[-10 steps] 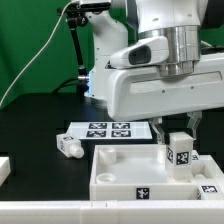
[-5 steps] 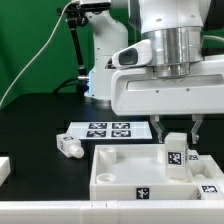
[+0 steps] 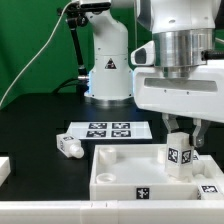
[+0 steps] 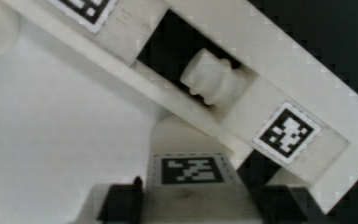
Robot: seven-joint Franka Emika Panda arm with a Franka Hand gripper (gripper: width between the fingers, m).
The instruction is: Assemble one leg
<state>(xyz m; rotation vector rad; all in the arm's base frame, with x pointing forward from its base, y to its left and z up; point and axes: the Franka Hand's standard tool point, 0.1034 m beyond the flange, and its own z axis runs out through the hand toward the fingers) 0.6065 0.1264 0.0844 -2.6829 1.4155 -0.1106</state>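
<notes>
My gripper (image 3: 183,138) hangs over the right corner of the large white square panel (image 3: 115,165). Its fingers flank the top of the leg (image 3: 179,155), a chunky white peg with a square tag, which stands upright inside the panel's corner. In the wrist view the leg (image 4: 194,170) sits between the two dark fingers (image 4: 123,203) of my gripper (image 4: 197,207). The panel's wall (image 4: 286,133) carries a tag there.
A second leg (image 3: 68,146) lies on the black table left of the panel. Another peg (image 4: 211,78) lies just outside the panel wall. The marker board (image 3: 108,129) lies behind the panel. A white part (image 3: 5,168) sits at the exterior view's left edge.
The hand has shifted toward the exterior view's right and slightly up. The leg has stayed upright in the panel's corner.
</notes>
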